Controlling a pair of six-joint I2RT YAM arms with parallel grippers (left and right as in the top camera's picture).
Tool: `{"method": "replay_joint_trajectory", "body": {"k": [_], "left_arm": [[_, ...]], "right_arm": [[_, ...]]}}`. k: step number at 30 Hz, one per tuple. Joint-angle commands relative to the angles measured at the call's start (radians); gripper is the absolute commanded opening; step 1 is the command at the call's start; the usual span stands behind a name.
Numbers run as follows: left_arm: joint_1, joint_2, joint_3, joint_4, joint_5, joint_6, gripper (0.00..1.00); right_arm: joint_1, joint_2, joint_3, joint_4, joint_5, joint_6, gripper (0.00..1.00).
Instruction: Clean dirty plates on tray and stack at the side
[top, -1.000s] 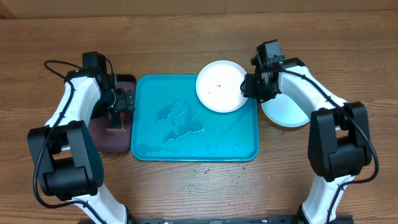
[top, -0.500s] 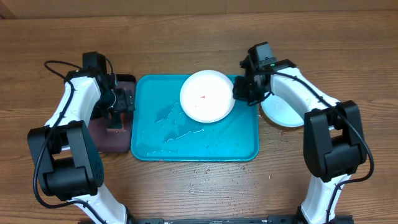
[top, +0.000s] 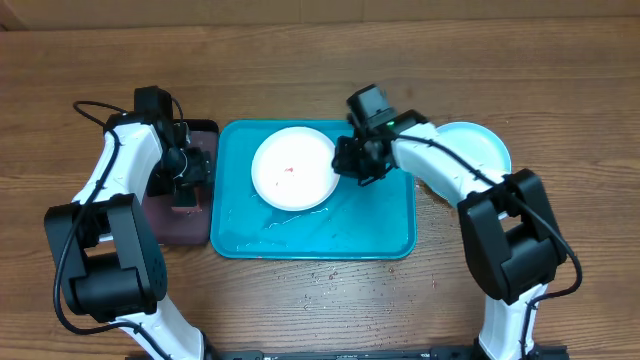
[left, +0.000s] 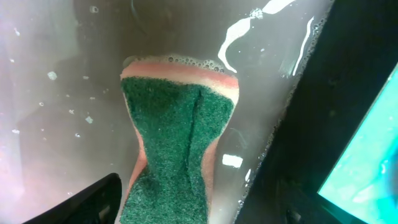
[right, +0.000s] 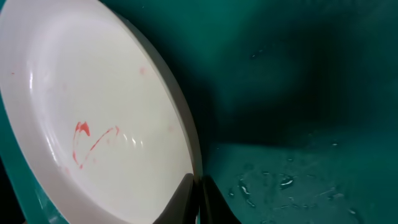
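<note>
A white plate (top: 292, 168) with a small red smear lies tilted over the upper middle of the turquoise tray (top: 380, 225). My right gripper (top: 345, 160) is shut on its right rim; in the right wrist view the fingertips (right: 186, 198) pinch the edge of the white plate (right: 93, 124) above the wet tray (right: 298, 124). A light cyan plate (top: 478, 148) rests on the table to the right of the tray. My left gripper (top: 185, 165) hangs open over a green and pink sponge (left: 177, 143), with a finger on either side of it and a gap on both sides.
The sponge lies in soapy water inside a small dark maroon tray (top: 180, 225) left of the turquoise one. Water puddles (top: 290, 215) spread over the turquoise tray's floor. Bare wooden table (top: 320, 60) surrounds both trays.
My right gripper has carried the white plate leftward over the upper middle of the tray. The left gripper stays over the sponge, its jaws slightly narrower.
</note>
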Motion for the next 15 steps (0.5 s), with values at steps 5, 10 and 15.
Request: {"method": "replay_joint_trajectory", "body": {"k": [5,10,15], "left_arm": [[-0.002,-0.026,-0.054,0.059,0.018,-0.008,0.8],[-0.002,-0.026,-0.121,0.154,0.018,-0.008,0.78],[-0.002,-0.026,-0.135,0.181,0.018,-0.008,0.56]], "right_arm": [[0.05,0.006,0.023,0.015,0.063,0.058,0.15],[0.058,0.006,0.023,0.014,0.063,0.058,0.18],[0.059,0.008,0.023,0.001,0.059,0.058,0.22]]}}
